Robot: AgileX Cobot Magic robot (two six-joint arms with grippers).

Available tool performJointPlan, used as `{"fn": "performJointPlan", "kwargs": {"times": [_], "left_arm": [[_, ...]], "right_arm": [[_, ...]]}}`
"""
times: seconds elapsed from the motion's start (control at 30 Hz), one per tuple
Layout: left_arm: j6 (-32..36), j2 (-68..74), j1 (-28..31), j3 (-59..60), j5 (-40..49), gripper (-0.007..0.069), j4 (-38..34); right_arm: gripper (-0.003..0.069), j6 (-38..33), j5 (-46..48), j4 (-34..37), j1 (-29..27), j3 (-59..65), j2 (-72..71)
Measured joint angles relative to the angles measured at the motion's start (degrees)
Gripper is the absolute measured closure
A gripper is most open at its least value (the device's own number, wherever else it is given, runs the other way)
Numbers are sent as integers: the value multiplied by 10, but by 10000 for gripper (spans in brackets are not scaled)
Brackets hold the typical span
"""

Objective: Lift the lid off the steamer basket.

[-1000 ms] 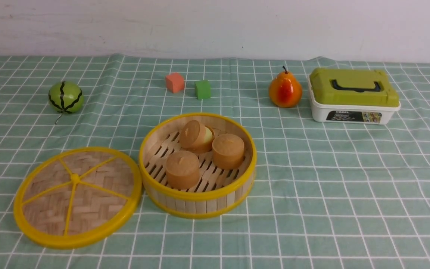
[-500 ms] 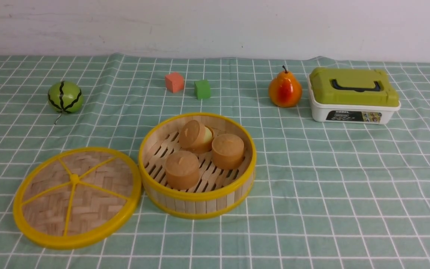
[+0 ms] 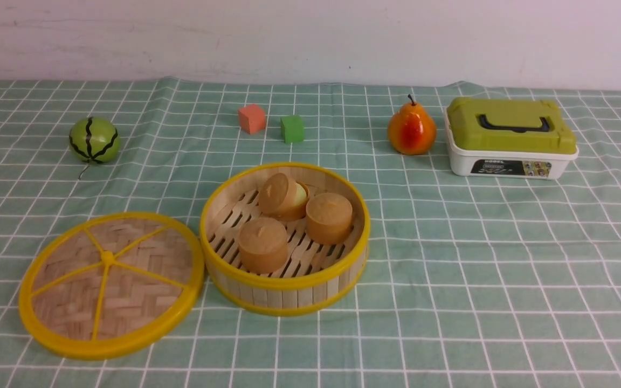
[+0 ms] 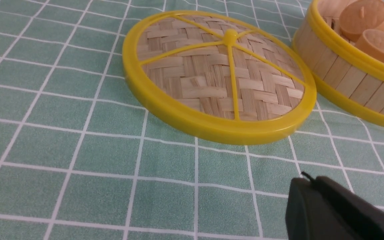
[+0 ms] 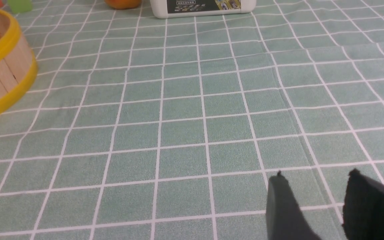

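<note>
Lid: the lid point(image 3: 110, 284) lies flat on the tabletop point(image 3: 477, 269) at near left, just beside the steamer basket point(image 3: 285, 238); whether the two rims touch cannot be told; in the left wrist view the lid point(image 4: 218, 75) rests on the cloth with nothing gripping it

Steamer basket: open at the top, near the middle; three tan buns point(image 3: 294, 218) sit on its slatted floor

Step in hand: by my judgement the lifting-off is done, the lid being off and set down; what remains is only to draw the arms clear

Next move: calls for nothing at the lid; any retreat should stay away from its rim so it does not slide against the basket

Left hand: the left hand point(image 4: 325, 213) is clenched and empty, near the lid's near edge but apart from it

Right hand: the right hand point(image 5: 325, 206) is released, fingers spread, grasping nothing, over bare cloth right of the basket

Hidden or unclear: neither arm shows in the front view; both hands are cut off at the frame edge in their wrist views; the box point(image 3: 510, 139) label at far right is too small to read
</note>
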Motion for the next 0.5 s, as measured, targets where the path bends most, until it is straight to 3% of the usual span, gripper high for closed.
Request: {"fn": "performJointPlan", "kwargs": {"times": [0.5], "left_arm": [[0,0,0,0,0,608,0]], "right_arm": [[418,0,0,0,0,0,0]]}}
